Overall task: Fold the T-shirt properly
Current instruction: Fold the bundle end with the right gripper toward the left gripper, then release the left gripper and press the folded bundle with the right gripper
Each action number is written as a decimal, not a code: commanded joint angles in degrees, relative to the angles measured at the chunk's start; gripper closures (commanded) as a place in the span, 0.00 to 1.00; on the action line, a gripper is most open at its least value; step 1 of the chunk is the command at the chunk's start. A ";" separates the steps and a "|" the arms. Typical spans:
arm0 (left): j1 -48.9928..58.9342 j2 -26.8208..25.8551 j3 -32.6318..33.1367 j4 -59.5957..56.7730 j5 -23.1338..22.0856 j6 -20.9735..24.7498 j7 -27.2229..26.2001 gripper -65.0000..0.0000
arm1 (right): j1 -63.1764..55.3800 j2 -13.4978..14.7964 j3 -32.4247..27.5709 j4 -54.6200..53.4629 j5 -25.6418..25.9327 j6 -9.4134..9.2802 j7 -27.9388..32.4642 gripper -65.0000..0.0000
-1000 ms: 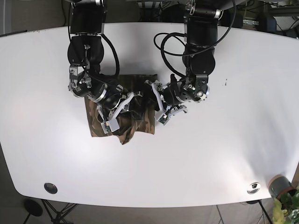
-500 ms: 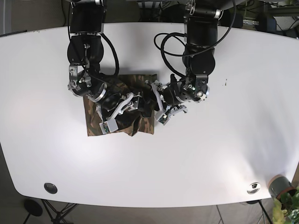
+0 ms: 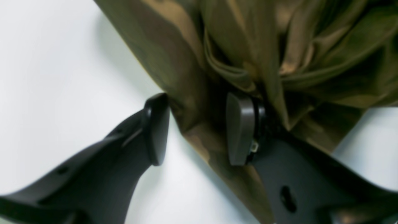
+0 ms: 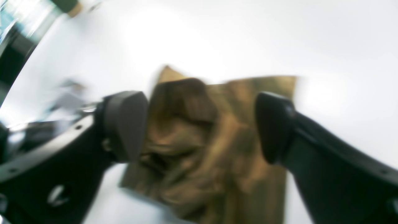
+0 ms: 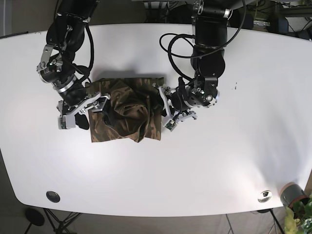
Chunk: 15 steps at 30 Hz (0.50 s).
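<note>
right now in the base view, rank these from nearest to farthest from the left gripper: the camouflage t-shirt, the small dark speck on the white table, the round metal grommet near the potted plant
1. The camouflage T-shirt: its edge is between the open fingers of the left gripper.
2. The small dark speck: on the white table, toward the view's right.
3. The round metal grommet: far lower right corner, beside the potted plant.

Even overhead light is thrown on the table; the right wrist view is smeared, perhaps by motion.
</note>
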 commanded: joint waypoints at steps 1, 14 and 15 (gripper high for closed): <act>-1.45 0.51 0.09 3.20 -0.97 -0.22 -1.32 0.59 | 1.05 0.17 0.87 -0.94 1.42 0.61 -0.29 0.09; 1.19 -2.04 -3.08 13.48 -0.88 -0.30 -0.97 0.59 | 2.37 -0.26 -4.67 -14.13 1.42 0.69 -0.99 0.06; 1.45 -2.39 -4.40 14.10 -0.88 -0.30 -0.97 0.59 | 1.93 -0.35 -6.78 -14.04 1.42 0.69 -0.99 0.06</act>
